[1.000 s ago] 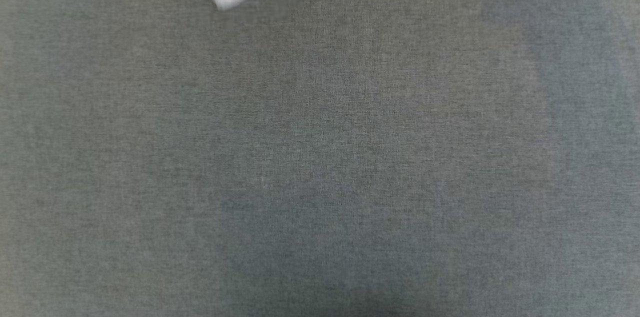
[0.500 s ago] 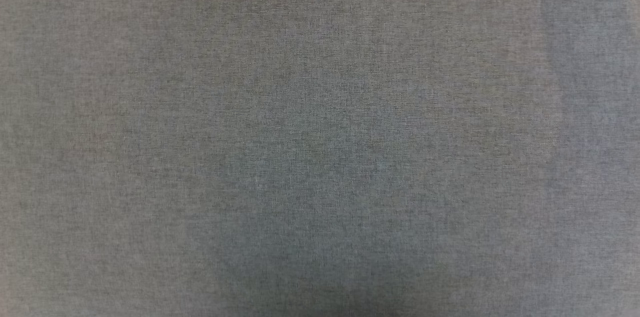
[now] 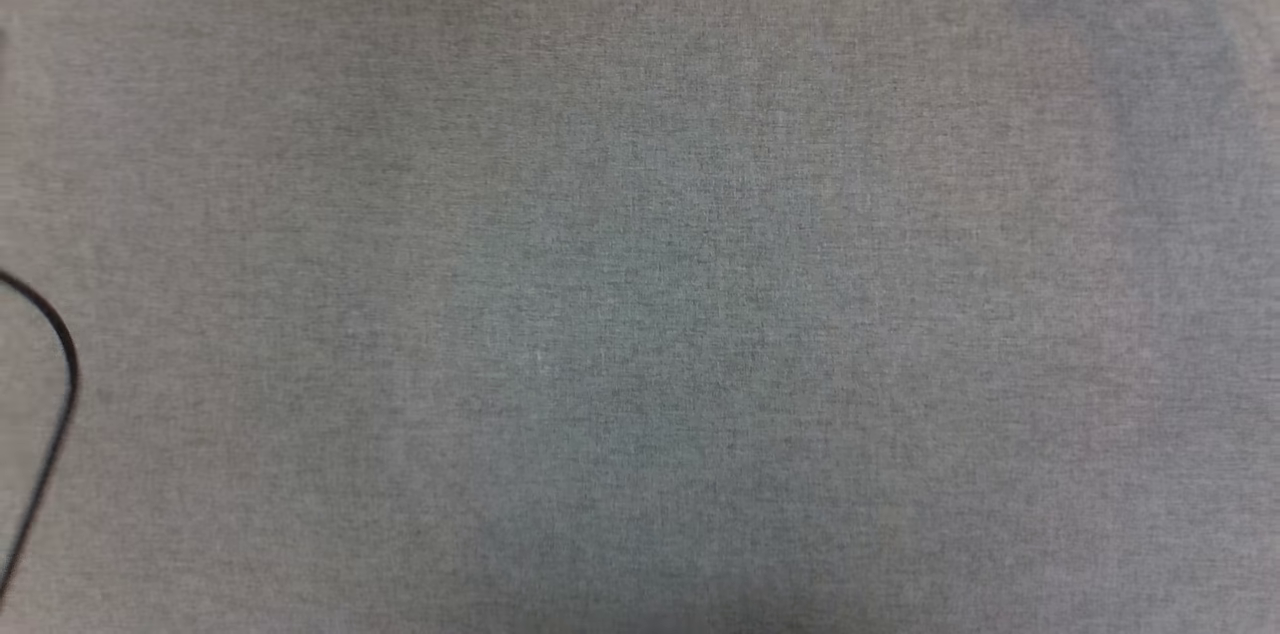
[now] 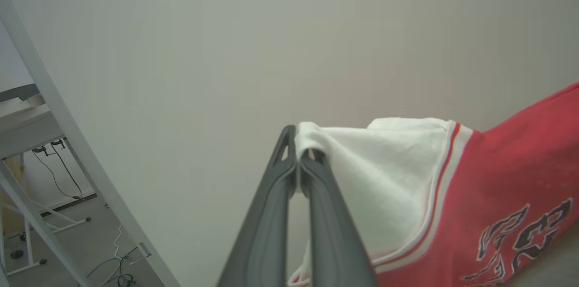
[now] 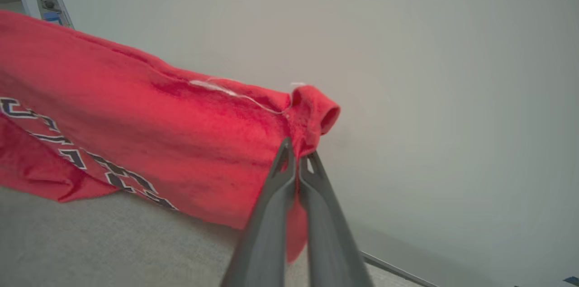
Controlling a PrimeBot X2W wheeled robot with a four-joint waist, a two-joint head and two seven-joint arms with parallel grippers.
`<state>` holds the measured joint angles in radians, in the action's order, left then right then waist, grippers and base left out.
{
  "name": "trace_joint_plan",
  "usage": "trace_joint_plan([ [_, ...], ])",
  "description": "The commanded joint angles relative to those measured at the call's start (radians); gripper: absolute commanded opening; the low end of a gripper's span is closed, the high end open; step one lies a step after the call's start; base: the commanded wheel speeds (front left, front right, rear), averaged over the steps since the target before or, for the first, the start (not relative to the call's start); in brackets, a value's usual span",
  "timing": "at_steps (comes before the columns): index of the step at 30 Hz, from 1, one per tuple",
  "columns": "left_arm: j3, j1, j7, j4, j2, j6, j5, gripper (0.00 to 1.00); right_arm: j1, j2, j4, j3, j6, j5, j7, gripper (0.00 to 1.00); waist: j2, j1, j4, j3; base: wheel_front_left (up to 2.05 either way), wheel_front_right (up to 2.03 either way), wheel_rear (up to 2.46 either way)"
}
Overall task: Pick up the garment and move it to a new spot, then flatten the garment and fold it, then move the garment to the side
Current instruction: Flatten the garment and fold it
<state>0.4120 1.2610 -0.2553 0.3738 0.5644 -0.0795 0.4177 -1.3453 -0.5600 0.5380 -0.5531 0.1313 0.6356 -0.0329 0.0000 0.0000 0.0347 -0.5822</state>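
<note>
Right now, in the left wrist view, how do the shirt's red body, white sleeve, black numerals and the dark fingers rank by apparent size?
1. red body
2. white sleeve and dark fingers: about alike, and the fingers sit nearest the camera, so unranked
3. black numerals, smallest

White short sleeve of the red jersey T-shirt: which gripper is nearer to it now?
Left. The left gripper has its fingers shut on the white short sleeve itself; the right gripper pinches the red jersey T-shirt at a fold of its red body instead.
</note>
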Motion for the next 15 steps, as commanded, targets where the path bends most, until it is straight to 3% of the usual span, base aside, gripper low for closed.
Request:
trace_joint_plan([
  [1,-0.008,-0.076,-0.005,-0.037,0.011,0.018,0.011,0.0,0.058,-0.017,-0.016,-0.014,-0.001,0.018,0.014,0.0,0.0,0.0,0.015,0.051,0.0,0.0,0.0],
  [15,-0.012,-0.863,-0.003,-0.376,0.03,0.204,0.062,0.0,0.6,-0.112,-0.177,-0.095,-0.001,0.1,0.035,0.0,0.0,0.0,0.038,0.29,0.0,0.0,0.0],
])
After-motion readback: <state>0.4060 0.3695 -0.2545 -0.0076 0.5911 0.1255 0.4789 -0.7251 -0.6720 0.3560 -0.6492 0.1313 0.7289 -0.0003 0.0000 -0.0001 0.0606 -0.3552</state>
